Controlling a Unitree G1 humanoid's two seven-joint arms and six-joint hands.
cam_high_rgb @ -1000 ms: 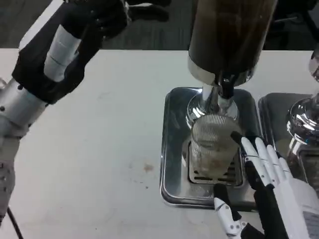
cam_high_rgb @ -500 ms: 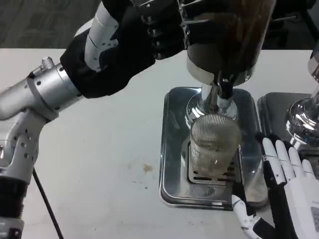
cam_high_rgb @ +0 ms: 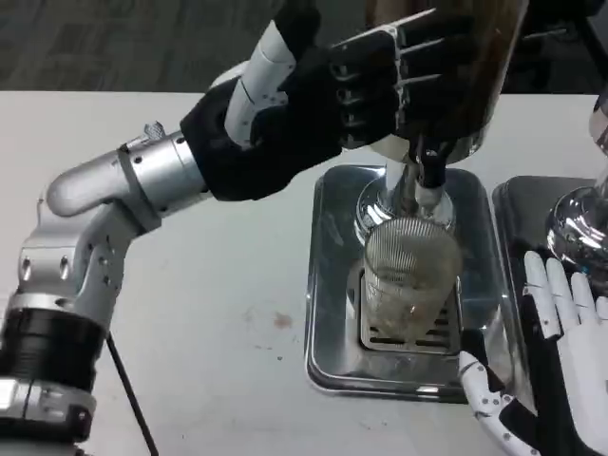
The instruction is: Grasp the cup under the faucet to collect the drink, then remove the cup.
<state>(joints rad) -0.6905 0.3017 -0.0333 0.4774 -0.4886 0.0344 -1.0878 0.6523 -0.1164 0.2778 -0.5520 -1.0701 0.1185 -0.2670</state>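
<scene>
Reaching across fast, the left hand (cam_high_rgb: 380, 81) went from a short way off on the left to right up at the dispenser (cam_high_rgb: 442, 57). Now its dark fingers (cam_high_rgb: 418, 71) were laid against the front of the brown tank, just above the faucet (cam_high_rgb: 429, 176). They were almost straight & pressed near the tank, but I couldn't tell if they held or pushed any lever, so open or closed was not clear.

The right hand (cam_high_rgb: 560, 351) had slid back & down, away from the cup (cam_high_rgb: 410, 285). Before, its fingers were right beside the cup; now there was a gap. Its white fingers were spread apart, holding nothing.

The cup didn't move. It stood upright on the grate of the silver tray (cam_high_rgb: 328, 275), right under the faucet. It looked clear & ribbed, w/ maybe a little drink at the bottom, hard to say.

My guess: the left hand was getting set to work the tap so drink could pour. The cup was in the right spot, but nobody held it yet.

The bench (cam_high_rgb: 209, 313) was white, w/ a small brown spot (cam_high_rgb: 282, 321) left of the tray. A 2nd shiny tray & dispenser base (cam_high_rgb: 575, 237) sat at the right. Behind the bench was grey floor (cam_high_rgb: 123, 43).
</scene>
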